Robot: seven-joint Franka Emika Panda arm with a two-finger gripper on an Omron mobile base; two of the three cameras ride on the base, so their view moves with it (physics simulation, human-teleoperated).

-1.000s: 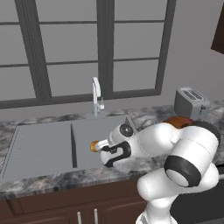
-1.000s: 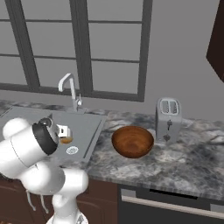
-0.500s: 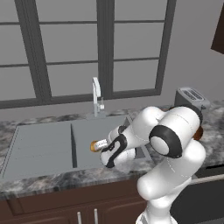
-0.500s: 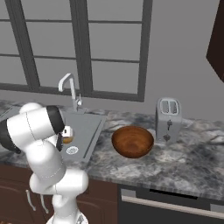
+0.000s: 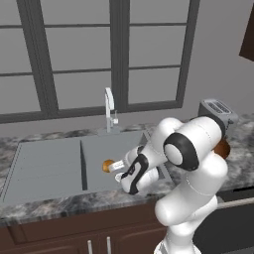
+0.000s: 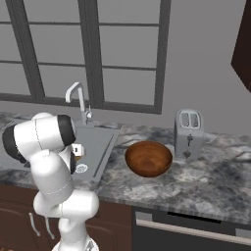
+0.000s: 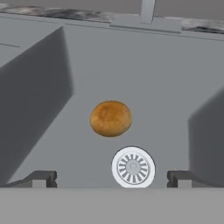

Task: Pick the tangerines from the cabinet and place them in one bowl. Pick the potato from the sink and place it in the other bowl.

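The claw (image 7: 110, 178) is wide open and holds nothing. Its two dark finger tips (image 7: 41, 178) stand far apart at the bottom of the hand view. The claw hangs over the sink (image 7: 175, 78) and looks down into it.

The potato (image 7: 110, 118) lies on the grey sink floor, between the two finger tips and a bit ahead of them. It is round and orange-brown. The claw does not touch it. Just beside the potato, on the side nearer the claw, is the round drain (image 7: 133, 168). The drain is white with a ring of small slots. The potato and the drain are very close, but I cannot tell if they touch.

In the left base view the potato (image 5: 107, 165) sits in the right part of the sink (image 5: 44, 168), right by the end of the white arm (image 5: 191, 149). The arm bends down low over the counter edge.

The slim tap (image 5: 109, 106) stands behind the sink, under the big window (image 5: 114, 49).

In the right base view a brown bowl (image 6: 148, 158) sits on the speckled stone counter (image 6: 215, 181), to the right of the sink (image 6: 100, 142). I see nothing in the bowl. A silver toaster (image 6: 188, 134) stands near the bowl, behind it and to the right. A dark cabinet (image 6: 242, 49) hangs high on the wall at the right edge.
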